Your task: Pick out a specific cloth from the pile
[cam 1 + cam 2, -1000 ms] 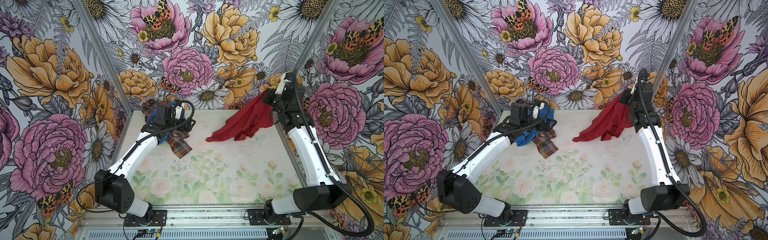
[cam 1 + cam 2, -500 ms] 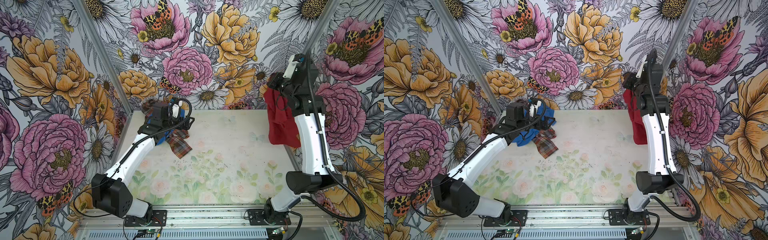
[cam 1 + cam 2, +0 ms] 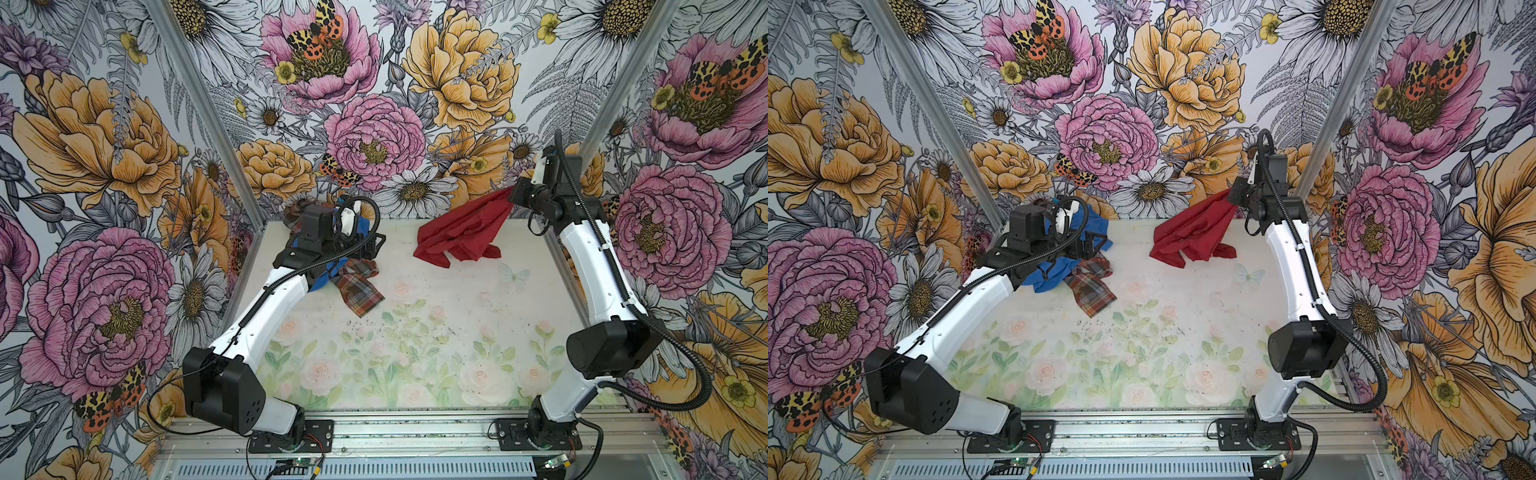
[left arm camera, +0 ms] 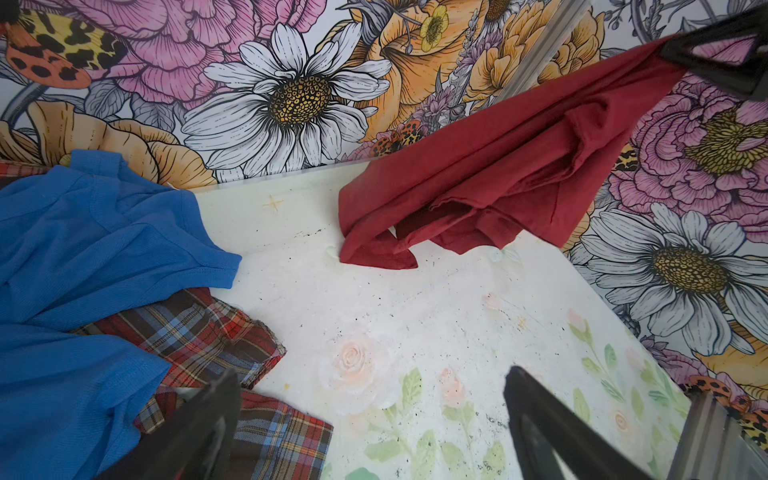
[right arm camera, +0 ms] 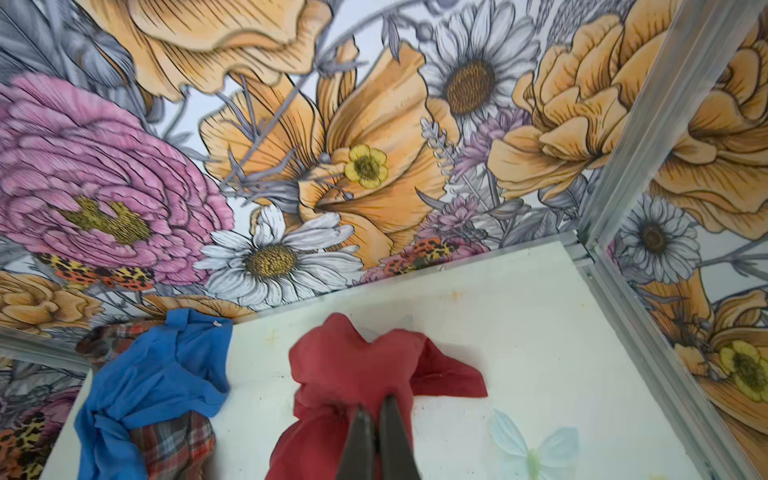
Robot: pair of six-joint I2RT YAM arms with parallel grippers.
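The plain red cloth (image 3: 461,232) (image 3: 1192,237) hangs from my right gripper (image 3: 513,193) (image 3: 1235,195), which is shut on its upper corner at the back right. The cloth's lower end lies crumpled on the table. In the right wrist view the fingertips (image 5: 376,401) pinch the red cloth (image 5: 349,374). The pile sits at the back left: a blue cloth (image 3: 322,282) (image 3: 1054,274) over a plaid cloth (image 3: 359,291) (image 3: 1092,291). My left gripper (image 3: 372,249) (image 4: 372,374) hovers open and empty at the pile's right edge, with one finger over the plaid cloth (image 4: 199,332).
Flower-printed walls close in the table (image 3: 415,332) on three sides. A metal post (image 3: 590,124) stands just behind the right gripper. A metal rail (image 3: 415,428) with both arm bases runs along the front edge.
Half a second ago the right gripper held the red cloth high, hanging free by the right wall. It has come down and the cloth's lower end rests on the table. The left arm barely moved.
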